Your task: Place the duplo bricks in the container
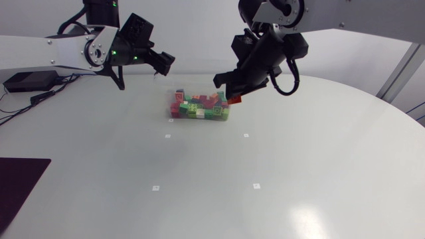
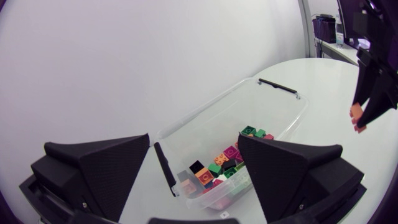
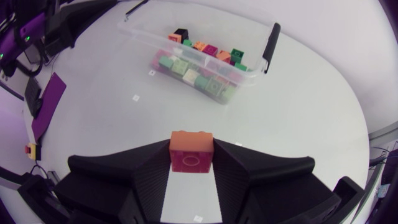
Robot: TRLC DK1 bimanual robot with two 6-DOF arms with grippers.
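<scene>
Right gripper point(image 3: 191, 163): clamped on one orange brick point(image 3: 191, 146), both fingers pressing its sides, held up off the table.

Brick looks roughly square from the right wrist view, so I can't call a long axis. The face toward the camera shows a round feature; can't tell if it's a stud or the hollow underside.

The key relation is that the container point(image 3: 140, 38) lies ahead of the gripper, not under it. Bare table point(image 3: 298, 124) sits directly below the brick. In the head view the brick hangs just beside the container's right end, close to the rim but, as I read it, not yet over the opening.

Container long axis runs crosswise to the gripper's forward line, somewhat skewed. In the head view it runs left-right across the table. There's a black handle point(image 3: 269, 46) on the end nearest the right arm. It's open-topped and upright, with a pile of mixed bricks point(image 3: 199, 62) already inside.

Left gripper point(image 2: 194, 149): fingers apart, empty, hanging beside the container's other end and looking into it at a slant. It's also close, but the right arm has the load, so the drop is the right arm's job.

Judgement: advance the brick forward over the near rim, then release. The short hop leaves little margin, so a brick released early would land outside the wall.
</scene>
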